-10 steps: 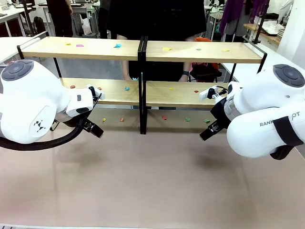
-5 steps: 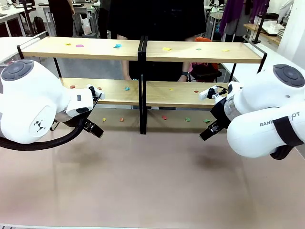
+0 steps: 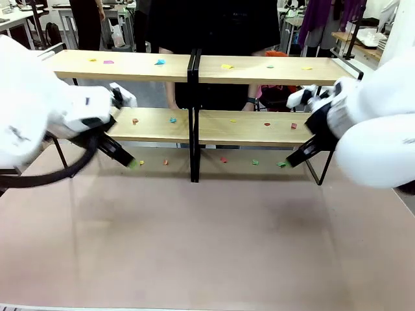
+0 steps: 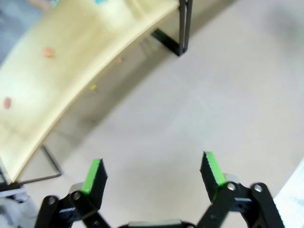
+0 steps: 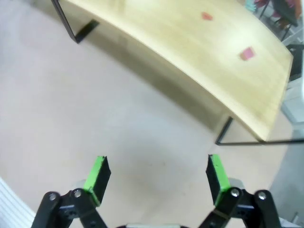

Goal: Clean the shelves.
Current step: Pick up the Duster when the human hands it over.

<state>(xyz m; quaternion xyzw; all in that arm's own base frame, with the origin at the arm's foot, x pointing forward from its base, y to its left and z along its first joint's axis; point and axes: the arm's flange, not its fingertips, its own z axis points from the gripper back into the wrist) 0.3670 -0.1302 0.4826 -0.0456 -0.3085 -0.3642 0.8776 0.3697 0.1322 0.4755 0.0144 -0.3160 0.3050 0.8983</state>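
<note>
**Both arms are rising nearly straight up**

Both arms are sitting higher than a second ago, and both are smeared by motion.

- Left tool [image 3: 123,155]: it is hanging just in front of the left end of the lower board. In its wrist view the green pads [image 4: 95,176] are standing spread wide, gripping nothing, over bare counter [image 3: 207,246].
- Right tool [image 3: 299,155]: it is hanging by the right end of the lower board. Its fingers are likewise standing wide apart and holding nothing.
- Shelves [image 3: 246,133]: the two joined racks are standing across the far side of the counter, reaching nearly from edge to edge.
- Scraps: small coloured bits are lying on the top boards, such as a cyan one [image 3: 160,62], and on the lower boards, such as a red one [image 3: 266,124]. More are lying on the counter beneath the racks.
- Person [image 3: 220,26]: someone in dark clothing is standing behind the racks.
</note>
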